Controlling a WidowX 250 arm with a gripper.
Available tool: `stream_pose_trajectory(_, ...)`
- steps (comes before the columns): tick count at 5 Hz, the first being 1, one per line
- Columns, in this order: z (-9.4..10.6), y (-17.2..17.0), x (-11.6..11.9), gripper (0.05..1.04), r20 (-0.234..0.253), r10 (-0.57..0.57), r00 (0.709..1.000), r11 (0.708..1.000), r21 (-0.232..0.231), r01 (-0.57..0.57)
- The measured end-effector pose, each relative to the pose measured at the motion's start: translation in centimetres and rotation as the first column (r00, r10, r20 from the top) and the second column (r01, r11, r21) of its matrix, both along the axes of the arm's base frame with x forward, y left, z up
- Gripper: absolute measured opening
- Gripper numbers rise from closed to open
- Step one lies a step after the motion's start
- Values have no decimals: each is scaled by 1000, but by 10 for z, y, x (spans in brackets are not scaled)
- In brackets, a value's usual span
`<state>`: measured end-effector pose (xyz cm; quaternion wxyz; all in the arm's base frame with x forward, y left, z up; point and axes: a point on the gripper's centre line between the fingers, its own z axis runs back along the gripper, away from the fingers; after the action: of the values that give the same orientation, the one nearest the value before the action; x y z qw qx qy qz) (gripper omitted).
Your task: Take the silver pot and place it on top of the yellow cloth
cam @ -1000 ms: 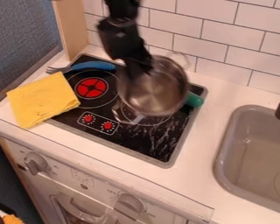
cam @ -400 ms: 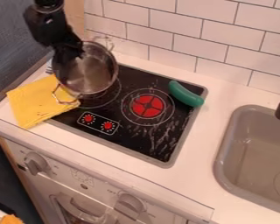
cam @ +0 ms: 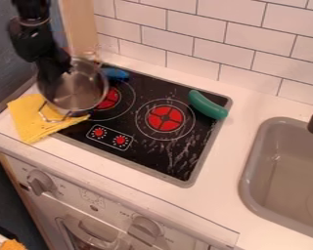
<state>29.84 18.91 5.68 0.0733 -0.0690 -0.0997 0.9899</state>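
Note:
At the upper left, my gripper (cam: 66,68) is shut on the rim of the silver pot (cam: 80,92), on its far left side. The pot is tilted so that its inside faces the camera. It hangs over the upper right part of the yellow cloth (cam: 30,122) and the left edge of the stove. One wire handle of the pot overlaps the cloth in view. The cloth lies folded at the stove's left corner. I cannot tell whether the pot touches it.
A blue-handled utensil (cam: 115,73) lies behind the pot on the black stovetop (cam: 146,155). A green toy vegetable (cam: 208,105) rests at the stove's right edge. The grey sink (cam: 283,171) is at the right, and a tiled wall (cam: 211,44) runs behind.
The gripper and the pot have moved left across the stove, from above the right burner to the cloth. The green vegetable and the right burner are now uncovered.

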Motion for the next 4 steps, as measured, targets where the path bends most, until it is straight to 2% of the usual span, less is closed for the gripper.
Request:
stream_pose_trajectory(1,-12,13,-10,83,-49,23,999,1000,10,-23)
stream_pose_trajectory(2,-17,18,-12,120,-31,54,998,999,-6,-54)
stream_pose_trajectory(3,-22,21,-14,316,-14,48,999,998,-32,-48)
stream_pose_trajectory(4,-29,20,-15,612,-30,35,999,998,-53,-37)
